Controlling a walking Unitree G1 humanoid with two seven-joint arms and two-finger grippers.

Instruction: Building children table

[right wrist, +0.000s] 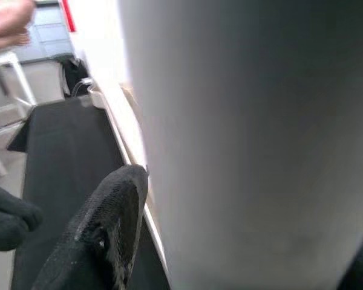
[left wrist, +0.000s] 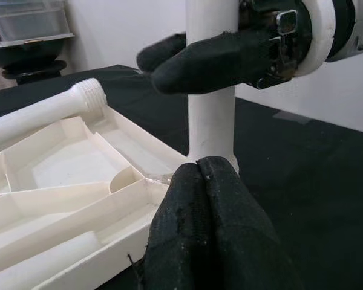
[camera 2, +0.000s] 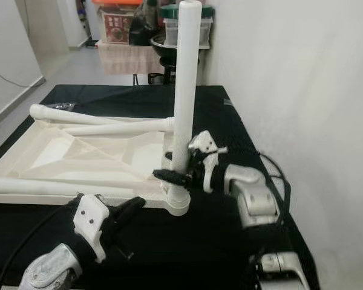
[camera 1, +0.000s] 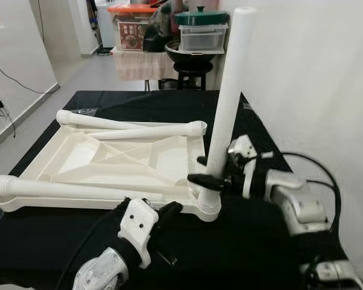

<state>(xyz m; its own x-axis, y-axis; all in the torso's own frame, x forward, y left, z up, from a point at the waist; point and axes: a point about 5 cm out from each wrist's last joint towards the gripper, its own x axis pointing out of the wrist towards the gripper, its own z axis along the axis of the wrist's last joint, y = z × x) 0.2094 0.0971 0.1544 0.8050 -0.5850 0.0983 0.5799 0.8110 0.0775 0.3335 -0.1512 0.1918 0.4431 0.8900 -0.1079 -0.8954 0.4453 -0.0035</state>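
One white leg [camera 1: 230, 90] stands straight up in the near right corner of the upside-down table top [camera 1: 78, 154], which lies on the black cloth [camera 1: 254, 235]. Our right gripper [camera 1: 207, 170] has its two black fingers closed around the leg, low down, just above the socket. Our left gripper [camera 1: 160, 214] sits just in front of the table top's near edge, close to that same corner, with its fingers pressed together and nothing between them.

Three more legs lie flat on the table top: two [camera 1: 151, 128] across the far side and one [camera 1: 78, 188] along the near side.

We think the leg is hard, light and smooth, so it could slip if we turn it with a weak hold. The best place to hold it is low, near the socket, where it will wobble least. The table top looks like thin plastic and may slide on the cloth, so our left gripper could press on the edge to keep it in place
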